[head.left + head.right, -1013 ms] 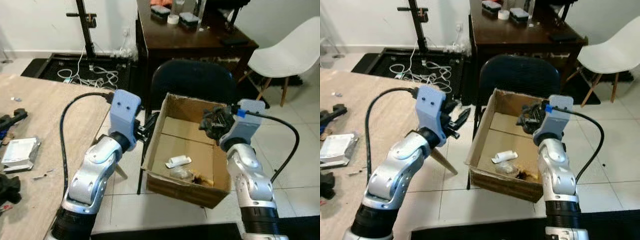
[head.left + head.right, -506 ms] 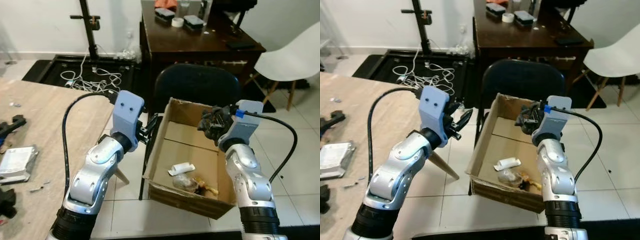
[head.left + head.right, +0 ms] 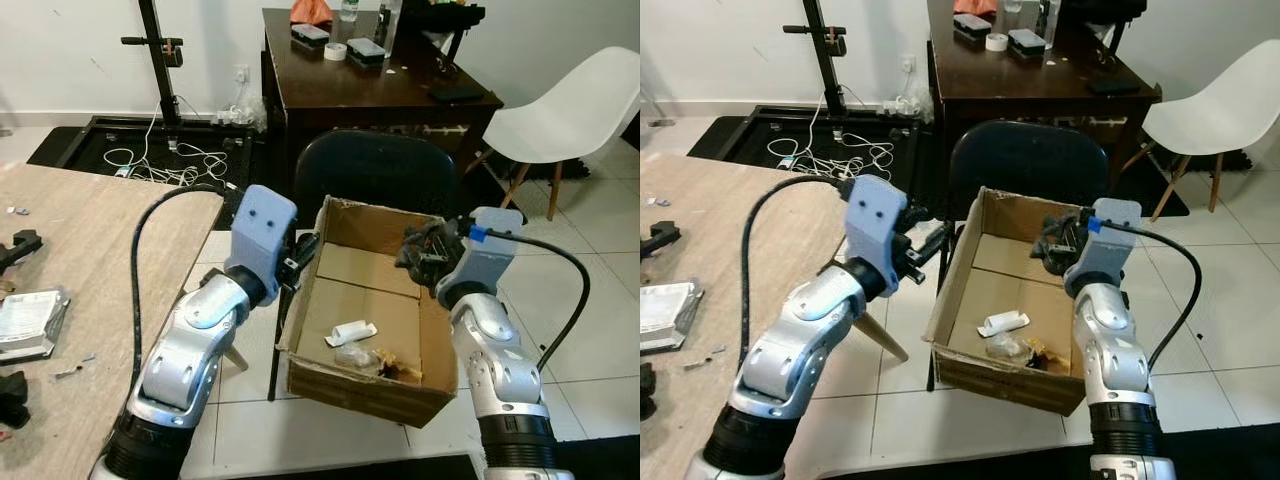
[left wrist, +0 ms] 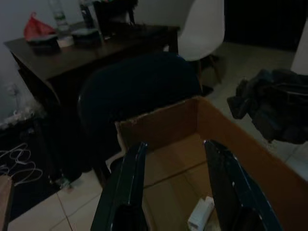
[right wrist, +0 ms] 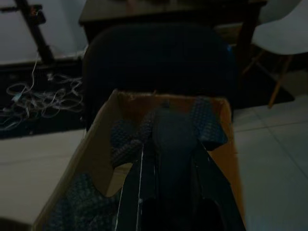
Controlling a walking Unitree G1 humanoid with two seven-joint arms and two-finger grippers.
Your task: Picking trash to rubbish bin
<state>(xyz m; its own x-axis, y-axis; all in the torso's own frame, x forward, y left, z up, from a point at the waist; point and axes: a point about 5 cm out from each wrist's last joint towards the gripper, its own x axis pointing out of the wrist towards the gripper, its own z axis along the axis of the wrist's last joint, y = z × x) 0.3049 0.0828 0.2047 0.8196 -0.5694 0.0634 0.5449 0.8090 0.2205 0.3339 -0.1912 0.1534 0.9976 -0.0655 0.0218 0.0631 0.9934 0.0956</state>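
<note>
Meanwhile, a dark crumpled wad of trash (image 3: 425, 247) is gripped in the right hand (image 3: 422, 252), held over the right rim of the cardboard box (image 3: 330, 213), as it was a second ago; only the camera has shifted. Release seems imminent. The wad looks soft and knobbly. Beside the box's left wall, the left hand (image 4: 175, 180) is kept open and empty. A white scrap (image 3: 351, 333) lies on the box floor.
</note>
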